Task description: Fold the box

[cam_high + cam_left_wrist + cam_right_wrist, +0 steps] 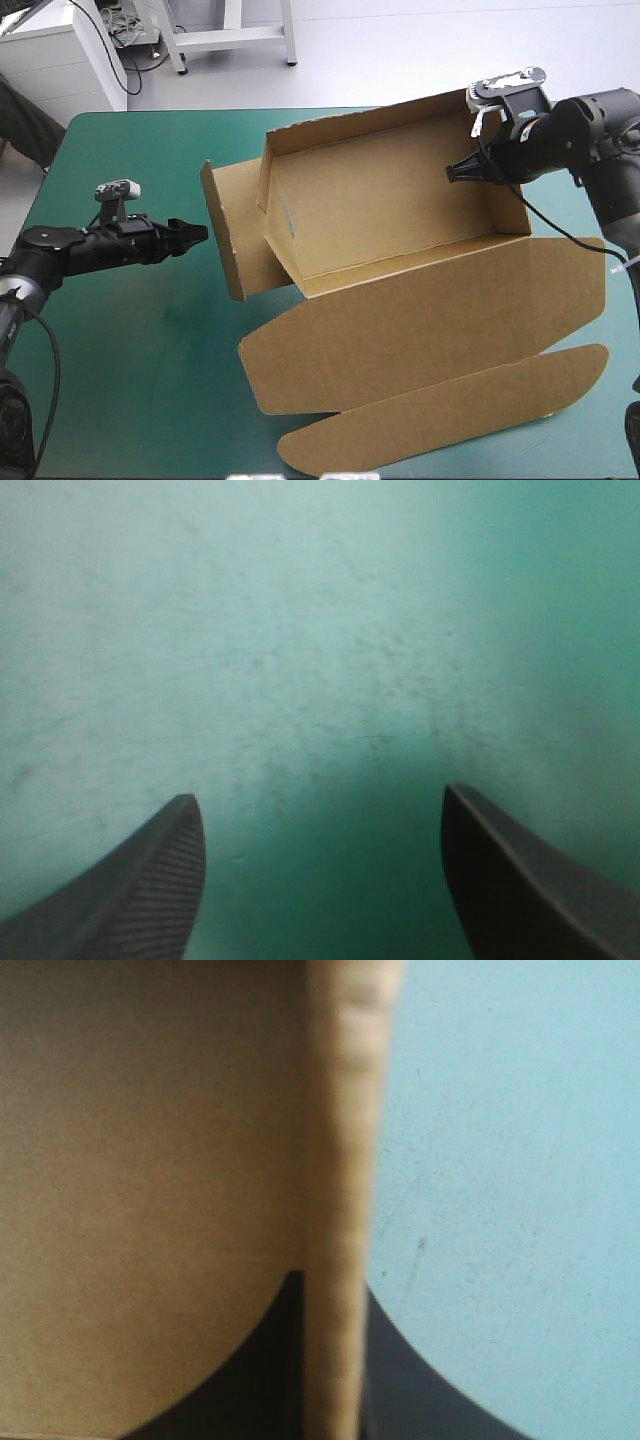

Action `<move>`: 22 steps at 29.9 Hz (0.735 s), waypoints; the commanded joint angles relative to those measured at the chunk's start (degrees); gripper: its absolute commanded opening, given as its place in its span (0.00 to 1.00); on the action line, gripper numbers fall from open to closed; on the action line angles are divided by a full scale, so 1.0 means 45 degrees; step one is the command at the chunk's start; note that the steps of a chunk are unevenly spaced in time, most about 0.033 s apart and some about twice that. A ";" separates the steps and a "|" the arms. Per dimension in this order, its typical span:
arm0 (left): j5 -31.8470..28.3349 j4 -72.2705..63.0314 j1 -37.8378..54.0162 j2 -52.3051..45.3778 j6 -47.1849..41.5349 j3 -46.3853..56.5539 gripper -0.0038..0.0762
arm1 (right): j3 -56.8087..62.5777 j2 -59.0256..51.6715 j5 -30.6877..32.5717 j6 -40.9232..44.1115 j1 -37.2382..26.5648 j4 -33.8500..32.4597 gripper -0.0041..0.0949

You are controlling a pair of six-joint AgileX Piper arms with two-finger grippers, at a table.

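Your right end effector (455, 172) pinched the right wall of the box (400, 230) | box sat mid-table (130, 330), walls up, lid flat toward the near edge | your left end effector (200, 234) hung spread over bare teal-green cover, beside the box's left flap.

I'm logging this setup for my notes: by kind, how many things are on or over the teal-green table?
Brown box: 1
Black grippers: 2, the left gripper and the right gripper
Total: 3
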 commanded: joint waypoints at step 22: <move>0.6008 -0.6066 -0.1915 0.0161 0.3820 0.0010 0.64 | -0.0392 0.0173 -0.0202 0.0078 -0.0009 -0.0341 0.02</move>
